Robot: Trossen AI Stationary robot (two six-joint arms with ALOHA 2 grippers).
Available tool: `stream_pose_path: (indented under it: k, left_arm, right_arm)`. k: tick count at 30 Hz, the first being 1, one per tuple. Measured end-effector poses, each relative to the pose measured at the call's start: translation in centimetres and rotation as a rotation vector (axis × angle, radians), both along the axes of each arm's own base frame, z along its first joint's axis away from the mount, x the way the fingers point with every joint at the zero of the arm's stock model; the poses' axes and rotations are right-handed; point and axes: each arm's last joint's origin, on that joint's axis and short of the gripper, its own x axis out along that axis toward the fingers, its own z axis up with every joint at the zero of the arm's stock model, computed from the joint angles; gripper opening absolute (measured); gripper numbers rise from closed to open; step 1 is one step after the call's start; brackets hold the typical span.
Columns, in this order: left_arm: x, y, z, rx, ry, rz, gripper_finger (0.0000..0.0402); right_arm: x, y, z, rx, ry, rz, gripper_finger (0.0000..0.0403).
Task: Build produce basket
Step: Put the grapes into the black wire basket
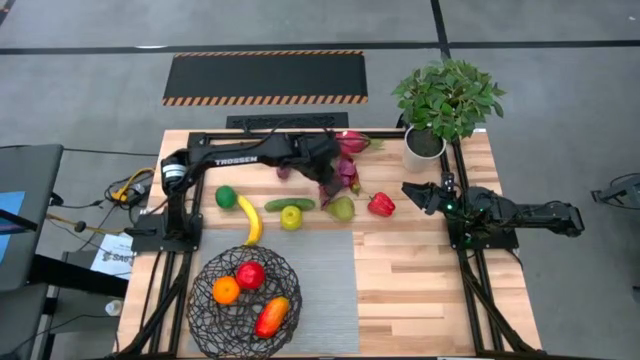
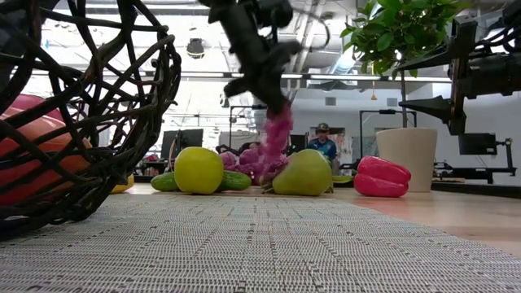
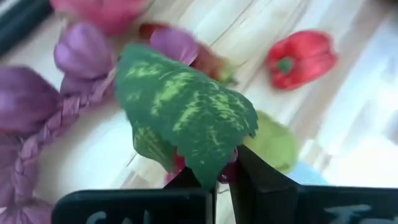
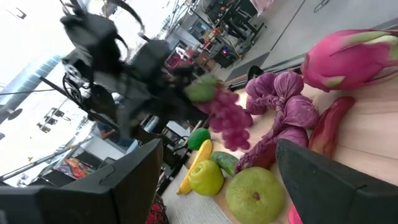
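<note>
Wooden tabletop [image 1: 420,290] carries the grapes [image 2: 273,146] dangling above the pear [image 2: 305,173], pinched only by their leaf [image 3: 186,118] in the left gripper [image 3: 222,177], so they may tear free before reaching the basket [image 1: 205,300]; right gripper [image 1: 415,195] waits spread wide.

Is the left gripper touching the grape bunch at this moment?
Touching. In the left wrist view the left gripper is shut on the grapes at the leafy top; the low view shows the bunch hanging from it.

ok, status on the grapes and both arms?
Left gripper shut on grapes, lifted. Right gripper open, idle by plant pot. Basket holds three pieces; banana lies between.
</note>
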Motion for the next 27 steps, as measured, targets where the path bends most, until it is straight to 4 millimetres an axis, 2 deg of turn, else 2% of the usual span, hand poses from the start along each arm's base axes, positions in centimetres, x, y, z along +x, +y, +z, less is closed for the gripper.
stream_pose_path:
  k: [6, 15, 23, 27]
  left_arm:
    - [0.5, -1.7, 4.4, 0.024, -0.088, -0.048, 0.0]
    - [-0.9, -6.1, 11.1, 0.034, -0.152, -0.149, 0.0]
    - [-4.1, -10.7, 14.0, -0.009, -0.013, -0.227, 0.0]
    - [-6.3, -13.1, 14.6, -0.065, 0.096, -0.214, 0.0]
  right_arm:
    - [0.0, 0.0, 0.0, 0.0, 0.0, 0.0, 0.0333]
    - [0.0, 0.0, 0.0, -0.015, 0.008, 0.0, 0.0333]
    - [0.0, 0.0, 0.0, -0.015, 0.008, 0.0, 0.0333]
    - [0.0, 0.0, 0.0, -0.015, 0.008, 0.0, 0.0333]
